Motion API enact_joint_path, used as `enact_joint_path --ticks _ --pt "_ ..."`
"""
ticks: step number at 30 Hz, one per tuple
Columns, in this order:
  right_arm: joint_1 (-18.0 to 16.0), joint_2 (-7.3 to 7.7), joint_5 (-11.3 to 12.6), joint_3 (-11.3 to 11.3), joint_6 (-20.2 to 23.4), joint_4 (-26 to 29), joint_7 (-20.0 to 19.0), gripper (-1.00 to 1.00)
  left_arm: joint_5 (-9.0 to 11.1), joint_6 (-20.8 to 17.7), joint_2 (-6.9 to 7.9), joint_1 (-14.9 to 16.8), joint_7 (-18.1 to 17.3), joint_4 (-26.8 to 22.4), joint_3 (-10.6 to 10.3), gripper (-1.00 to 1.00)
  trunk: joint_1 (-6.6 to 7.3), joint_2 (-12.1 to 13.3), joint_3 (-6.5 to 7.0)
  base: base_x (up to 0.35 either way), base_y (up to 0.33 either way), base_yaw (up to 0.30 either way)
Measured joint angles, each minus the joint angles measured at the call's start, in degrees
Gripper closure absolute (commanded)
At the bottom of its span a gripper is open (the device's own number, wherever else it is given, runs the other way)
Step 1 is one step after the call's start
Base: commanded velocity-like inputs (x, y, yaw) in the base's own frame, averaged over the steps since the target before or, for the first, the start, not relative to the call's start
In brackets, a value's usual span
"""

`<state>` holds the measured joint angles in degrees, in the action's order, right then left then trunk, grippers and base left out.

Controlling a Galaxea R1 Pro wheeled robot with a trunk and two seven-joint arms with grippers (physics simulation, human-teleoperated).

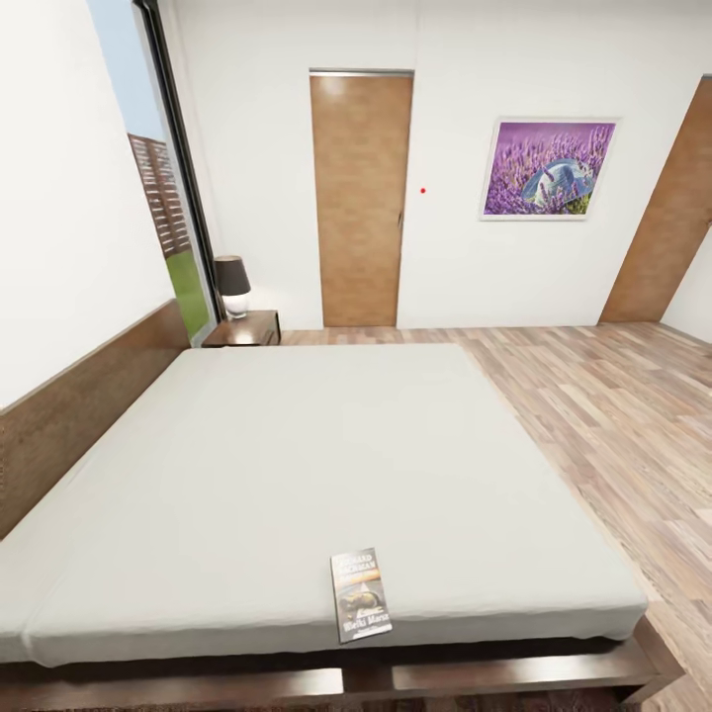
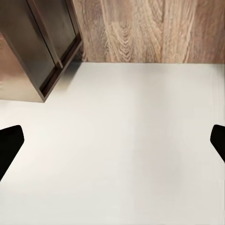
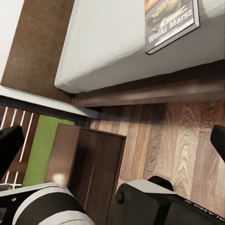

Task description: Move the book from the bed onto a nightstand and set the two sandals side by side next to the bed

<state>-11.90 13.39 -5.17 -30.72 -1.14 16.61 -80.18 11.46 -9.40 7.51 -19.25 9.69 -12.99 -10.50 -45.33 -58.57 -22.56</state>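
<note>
The book lies flat on the off-white mattress of the bed, close to its near edge; the right wrist view shows its cover lettered "Wielki Marsz" above the dark frame. A dark brown nightstand with a lamp stands at the bed's far head corner. My right gripper is open over the floor, short of the bed and well apart from the book. My left gripper is open over a plain white surface. The sandals are out of view.
A dark brown cabinet stands on the plank floor by the window near the headboard; its corner is also in the left wrist view. Wood floor stretches right of the bed. Brown doors and a lavender picture line the far wall.
</note>
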Motion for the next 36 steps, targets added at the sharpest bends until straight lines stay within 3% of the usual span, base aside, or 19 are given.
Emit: enact_joint_path --ticks 15,21,30,36 --pt "0.0 -0.42 -0.02 0.05 -0.06 0.07 0.02 -1.0 0.0 0.0 0.02 -0.02 0.0 0.01 0.0 -1.0 0.01 0.0 0.0 -0.025 0.02 0.0" --pt "0.0 -1.39 0.12 -0.2 -0.06 0.12 0.79 -1.0 0.0 0.0 0.05 0.0 0.02 0.01 0.0 -1.0 0.01 -0.01 0.0 -0.002 0.002 0.0" --pt "0.0 -2.32 0.25 -0.28 0.02 0.13 6.93 -1.0 0.0 -0.01 0.05 0.01 -0.01 0.01 0.0 -1.0 0.01 -0.01 0.0 0.0 0.0 0.0" --pt "0.0 -2.48 0.18 -0.02 0.45 0.03 8.61 -1.0 0.0 -0.06 0.02 0.0 -0.04 0.01 0.0 -1.0 0.01 -0.01 0.0 0.0 0.0 0.0"
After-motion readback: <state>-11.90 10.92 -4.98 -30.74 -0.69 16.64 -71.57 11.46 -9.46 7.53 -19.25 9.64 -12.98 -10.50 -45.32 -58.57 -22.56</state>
